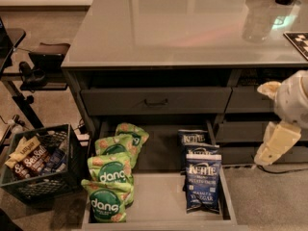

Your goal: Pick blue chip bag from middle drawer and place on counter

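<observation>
The wide, shallow dark grey metal middle drawer (pixel 159 203) stands pulled out at 6 o'clock in the view. It sits below the large glossy grey counter (pixel 183 28), which fills 12 o'clock. On the drawer's pale floor, toward 5 o'clock, 3 dark blue glossy Kettle bags lie in an overlapping column. The nearest blue chip bag (pixel 203 182) lies flat on top, logo up. Toward 7 o'clock in the same drawer, 4 green dang bags (pixel 109 173) overlap one another. The cream-coloured gripper (pixel 275 142) hangs at 3 o'clock, to the right of the drawer and well apart from the bags. It is wide open. A black plastic crate (pixel 29 189) of snacks sits on the floor at 8 o'clock.
</observation>
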Available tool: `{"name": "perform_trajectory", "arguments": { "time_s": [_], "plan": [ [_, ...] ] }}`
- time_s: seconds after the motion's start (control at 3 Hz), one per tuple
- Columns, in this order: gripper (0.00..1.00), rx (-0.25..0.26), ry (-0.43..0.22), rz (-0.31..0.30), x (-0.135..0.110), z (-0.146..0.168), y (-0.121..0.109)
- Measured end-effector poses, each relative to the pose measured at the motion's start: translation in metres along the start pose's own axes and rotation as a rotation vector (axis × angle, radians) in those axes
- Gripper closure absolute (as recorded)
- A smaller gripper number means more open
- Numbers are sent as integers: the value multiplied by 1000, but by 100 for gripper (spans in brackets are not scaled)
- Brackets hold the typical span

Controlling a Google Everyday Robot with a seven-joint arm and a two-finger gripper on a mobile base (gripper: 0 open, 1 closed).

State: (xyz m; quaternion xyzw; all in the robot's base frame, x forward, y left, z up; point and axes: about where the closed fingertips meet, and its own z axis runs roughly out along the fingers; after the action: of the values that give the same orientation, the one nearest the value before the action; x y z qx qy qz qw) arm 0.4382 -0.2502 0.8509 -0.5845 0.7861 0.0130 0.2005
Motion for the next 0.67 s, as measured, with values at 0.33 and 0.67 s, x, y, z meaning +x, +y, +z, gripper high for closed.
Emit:
{"name": "perform_trajectory", "arguments": {
  "time_s": [0.33,0.67],
  "plan": [
    [0,24,-53,-13,21,38,-3],
    [0,24,-53,-13,21,38,-3]
  ]
}}
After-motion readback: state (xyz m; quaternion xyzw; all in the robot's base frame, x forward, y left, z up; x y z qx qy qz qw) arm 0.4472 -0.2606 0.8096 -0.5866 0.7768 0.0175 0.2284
